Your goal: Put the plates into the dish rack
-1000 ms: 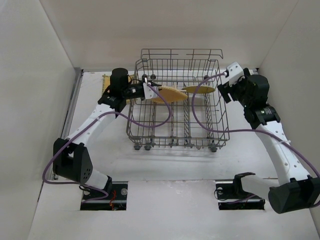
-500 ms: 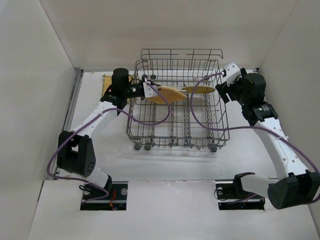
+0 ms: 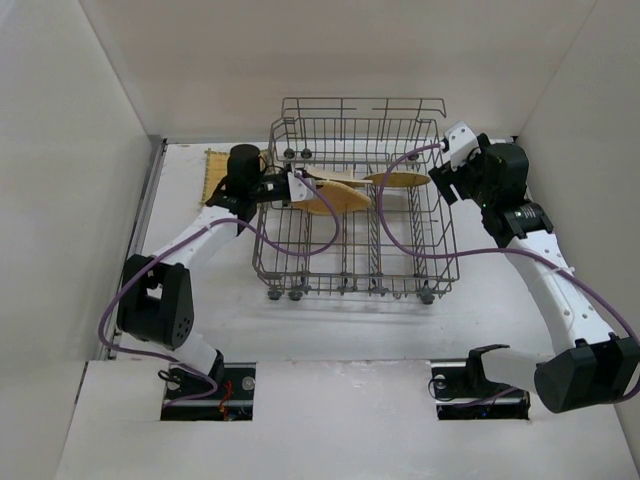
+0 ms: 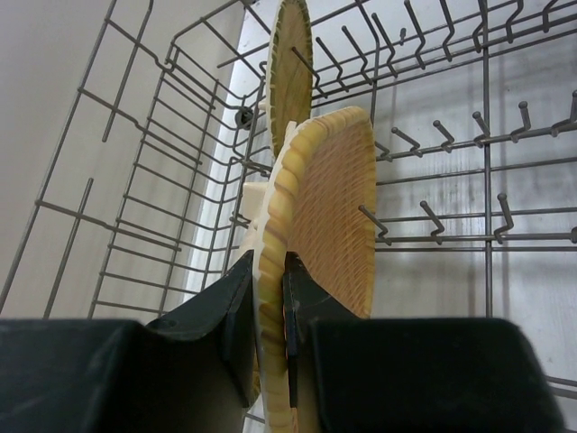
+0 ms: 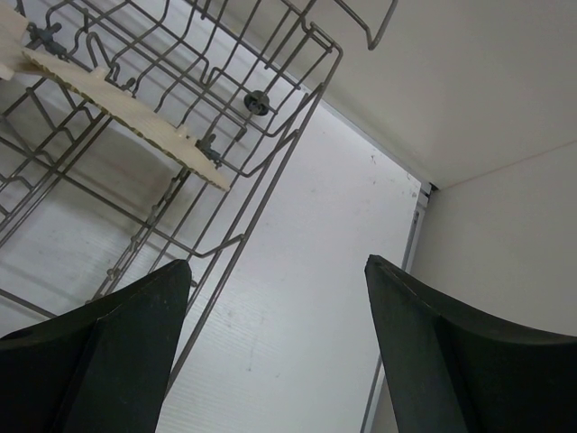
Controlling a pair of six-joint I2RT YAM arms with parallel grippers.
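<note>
Left wrist view: left hand (image 4: 268, 281) pinches a ribbed plate (image 4: 329, 207) inside the dish rack (image 4: 171, 162); next, probably slot it between nearby tines (image 4: 374, 225).

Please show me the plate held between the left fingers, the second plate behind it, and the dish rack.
held plate (image 4: 329, 207): left wrist view, on its ribbed face.
second plate (image 4: 288, 90): left wrist view, on its upper face.
dish rack (image 3: 350, 270): top external view, on its near wall.
</note>
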